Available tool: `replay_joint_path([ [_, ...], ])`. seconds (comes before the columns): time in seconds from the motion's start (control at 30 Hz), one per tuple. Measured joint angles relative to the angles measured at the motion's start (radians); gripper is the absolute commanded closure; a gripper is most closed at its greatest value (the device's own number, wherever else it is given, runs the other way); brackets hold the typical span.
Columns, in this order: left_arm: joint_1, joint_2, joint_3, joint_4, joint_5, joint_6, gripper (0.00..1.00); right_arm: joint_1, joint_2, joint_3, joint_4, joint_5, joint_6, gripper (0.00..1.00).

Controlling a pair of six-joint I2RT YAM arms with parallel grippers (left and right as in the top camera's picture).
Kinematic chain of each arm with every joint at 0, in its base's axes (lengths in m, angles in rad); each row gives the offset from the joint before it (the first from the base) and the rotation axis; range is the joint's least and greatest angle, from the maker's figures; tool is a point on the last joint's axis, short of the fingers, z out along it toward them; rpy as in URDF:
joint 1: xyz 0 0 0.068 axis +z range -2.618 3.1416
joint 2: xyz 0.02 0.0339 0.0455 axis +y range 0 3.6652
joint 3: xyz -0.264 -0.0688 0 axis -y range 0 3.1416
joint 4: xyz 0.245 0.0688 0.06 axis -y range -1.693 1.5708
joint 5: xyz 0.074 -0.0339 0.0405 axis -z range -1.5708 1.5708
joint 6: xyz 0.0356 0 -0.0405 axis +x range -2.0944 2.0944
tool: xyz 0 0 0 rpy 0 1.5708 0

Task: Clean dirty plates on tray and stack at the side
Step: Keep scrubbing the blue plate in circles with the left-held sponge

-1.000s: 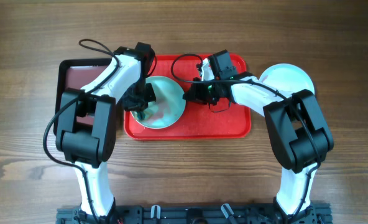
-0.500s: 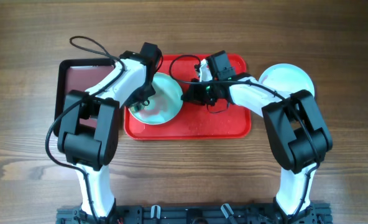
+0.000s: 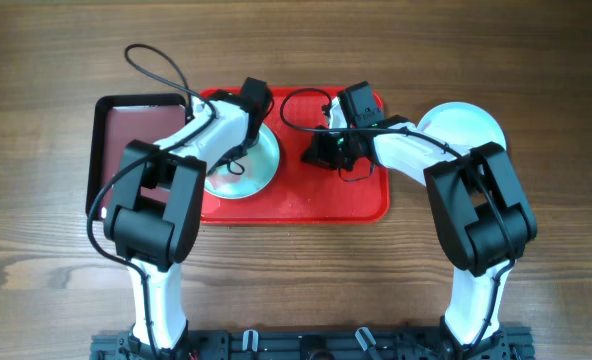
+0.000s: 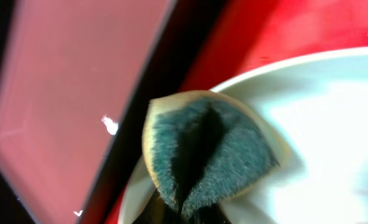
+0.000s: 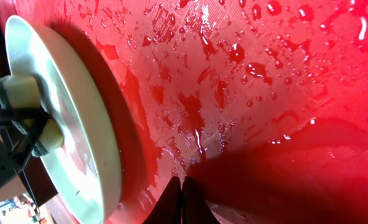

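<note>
Plate [image 3: 257,163] and tray [image 3: 321,196] now further left; left fingers [image 4: 156,214] pinched on sponge [image 4: 210,149], right fingers [image 5: 176,203] pressed together, empty.

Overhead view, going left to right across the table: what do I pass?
dark maroon tray → aqua plate on the red tray → right end effector → pale plate at far right

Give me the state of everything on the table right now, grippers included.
left gripper: jaws shut on the sponge
sponge: folded, pressed on the aqua plate
aqua plate: on the red tray, under the sponge
red tray: wet, beaded with droplets
right gripper: jaws shut, empty, tips at the red tray's surface
side plate: on the table right of the red tray, looks clean
maroon tray: flat, left of the red tray
</note>
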Motion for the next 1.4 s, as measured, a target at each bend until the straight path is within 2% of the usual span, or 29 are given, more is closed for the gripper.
replay_joint_path([
  [0.07,-0.018,0.0,0.0,0.036,0.02,0.045,0.96,0.0,0.0,-0.001,0.016,-0.003,-0.004,0.93],
  [0.13,-0.028,-0.001,0.0,0.052,0.043,0.075,0.96,0.0,0.002,-0.002,0.052,-0.01,-0.026,0.83],
  [0.17,-0.029,-0.002,0.001,0.053,0.046,0.085,0.96,0.0,0.002,-0.003,0.067,-0.014,-0.035,0.75],
  [0.27,-0.019,-0.017,0.01,0.077,0.158,0.101,0.96,0.001,0.002,-0.003,0.09,-0.033,-0.058,0.6],
  [0.4,0.026,-0.032,0.022,0.085,0.324,0.107,0.96,-0.002,0.003,-0.003,0.127,-0.061,-0.069,0.54],
  [0.53,0.069,-0.037,0.025,0.085,0.427,0.108,0.96,-0.005,0.005,-0.003,0.158,-0.085,-0.097,0.55],
  [0.6,0.083,-0.039,0.025,0.087,0.465,0.108,0.96,0.002,0.005,-0.003,0.158,-0.076,-0.106,0.59],
  [0.77,0.088,-0.041,0.026,0.093,0.53,0.108,0.96,0.072,0.005,0.0,0.166,0.05,-0.102,0.61],
  [0.8,0.089,-0.041,0.026,0.093,0.536,0.109,0.96,0.089,0.0,0.004,0.162,0.092,-0.091,0.69],
  [0.87,0.09,-0.041,0.026,0.093,0.54,0.111,0.96,0.115,-0.008,0.007,0.148,0.187,-0.069,0.94],
  [1.0,0.09,-0.041,0.027,0.096,0.546,0.111,0.96,0.14,-0.014,0.019,0.096,0.331,-0.011,0.96],
  [1.17,0.09,-0.041,0.027,0.102,0.578,0.129,0.96,0.139,-0.014,0.062,-0.015,0.364,0.027,0.96],
  [1.4,0.071,-0.041,0.029,0.108,0.627,0.329,0.96,0.076,-0.014,0.084,-0.11,0.278,0.042,0.96],
])
